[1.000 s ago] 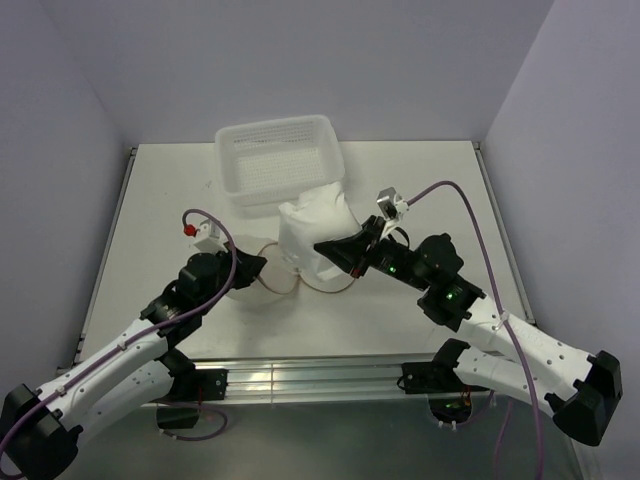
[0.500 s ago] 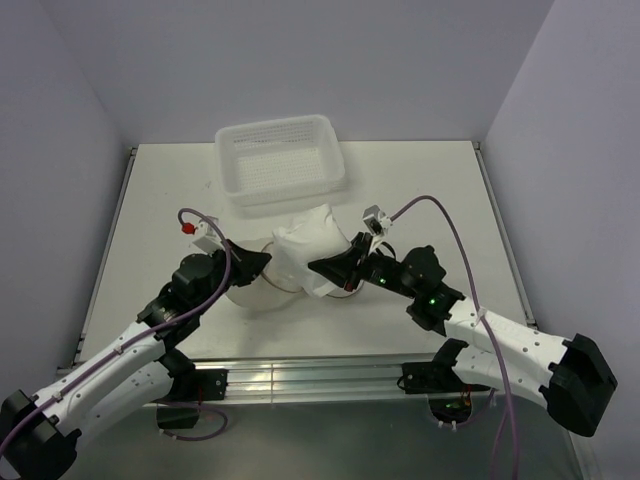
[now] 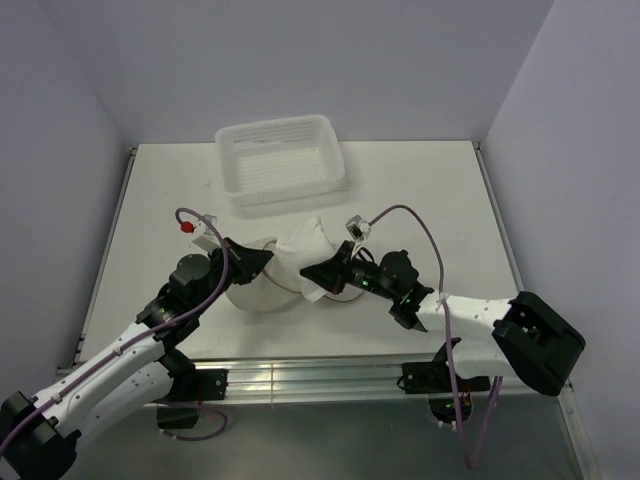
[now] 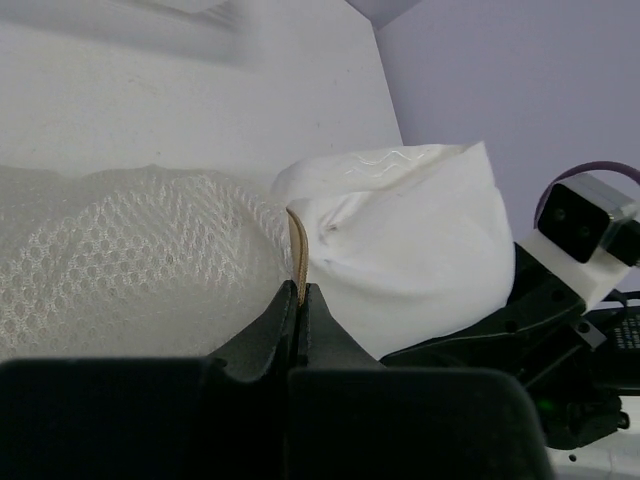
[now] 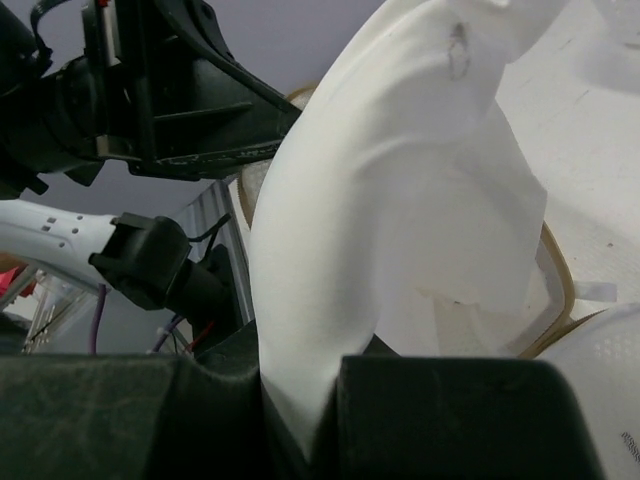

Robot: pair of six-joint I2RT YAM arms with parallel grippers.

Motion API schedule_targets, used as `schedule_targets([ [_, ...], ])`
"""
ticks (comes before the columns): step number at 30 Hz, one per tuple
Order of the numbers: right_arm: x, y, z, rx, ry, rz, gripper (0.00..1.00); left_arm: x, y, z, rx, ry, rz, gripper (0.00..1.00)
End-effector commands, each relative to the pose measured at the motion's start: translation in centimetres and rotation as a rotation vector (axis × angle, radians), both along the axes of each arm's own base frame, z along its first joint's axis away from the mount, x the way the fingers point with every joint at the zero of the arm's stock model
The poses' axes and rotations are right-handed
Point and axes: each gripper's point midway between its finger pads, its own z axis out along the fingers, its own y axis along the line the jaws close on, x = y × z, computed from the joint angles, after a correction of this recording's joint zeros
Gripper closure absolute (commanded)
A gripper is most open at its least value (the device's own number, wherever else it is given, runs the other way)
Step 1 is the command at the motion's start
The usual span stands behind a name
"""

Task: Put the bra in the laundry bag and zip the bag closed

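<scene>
Now on the first step: getting the bra [image 3: 305,243] into the laundry bag [image 3: 248,294]. Zipping not yet begun.

Pinching the bag's tan rim with the left tool [image 4: 299,297], shut tight on it and lifting that edge to hold the mouth open. Gripping the bra with the right tool [image 5: 300,400], nearly shut on a fold of white cloth, reaching in from 3 o'clock in the top view.

From the top, finding the bag just to the 7 o'clock side of the middle of the tabletop [image 3: 420,190], with the bra bunched at the bag's 2 o'clock edge, touching the rim. Standing up over the mouth for the most part. Hard to tell whether partly inside yet.

Next, probably: push the bra down and toward 9 o'clock, under the lifted rim, far enough to tuck all the cloth between the two mesh sides. Keep the left tool's pinch firm to stop the mouth flopping shut. Watch for soft cloth hanging over the rim, likely to catch in the zip. Only then let go and look for the zip pull, not seen in any view.

In the laundry bag, nothing plain to see through the mesh from the left wrist view. In the white basket [image 3: 283,190] at 12 o'clock, apart from the bag, nothing to see either.
</scene>
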Motion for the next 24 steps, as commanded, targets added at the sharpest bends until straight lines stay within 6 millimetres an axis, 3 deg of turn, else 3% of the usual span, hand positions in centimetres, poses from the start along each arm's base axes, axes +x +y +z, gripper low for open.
schedule_targets([
  [1,0.2,1.0,1.7,0.082,-0.040,0.028,1.00,0.0,-0.3,2.6,-0.072,-0.073,-0.010,1.00],
  [7,-0.6,4.2,0.2,0.040,0.013,0.144,1.00,0.1,-1.7,3.3,-0.091,-0.097,-0.070,1.00],
  [11,-0.1,5.0,-0.3,0.034,0.029,0.144,1.00,-0.5,-3.0,3.8,-0.123,-0.110,-0.141,1.00],
  [15,0.2,5.7,1.2,0.111,0.030,0.151,1.00,-1.6,-4.9,3.8,-0.153,-0.109,-0.240,0.98],
  [18,-0.4,4.4,1.6,0.151,0.027,0.127,1.00,-2.2,-6.2,3.8,-0.153,-0.129,-0.278,0.94],
  [19,-0.8,3.5,3.1,0.175,-0.002,0.109,1.00,-2.5,-6.9,4.5,-0.173,-0.154,-0.304,0.93],
  [20,-0.7,2.7,2.4,0.142,0.001,0.078,1.00,-2.7,-7.4,4.8,-0.180,-0.159,-0.321,0.93],
  [22,-1.4,0.2,4.4,0.157,-0.053,0.016,1.00,-3.1,-9.4,5.8,-0.198,-0.186,-0.379,0.96],
  [23,-1.4,-0.7,1.8,0.031,-0.019,-0.019,1.00,-3.3,-10.2,6.2,-0.202,-0.199,-0.402,0.96],
  [24,-1.8,-2.1,4.7,0.050,-0.082,-0.054,1.00,-3.5,-11.8,6.7,-0.205,-0.202,-0.440,0.97],
])
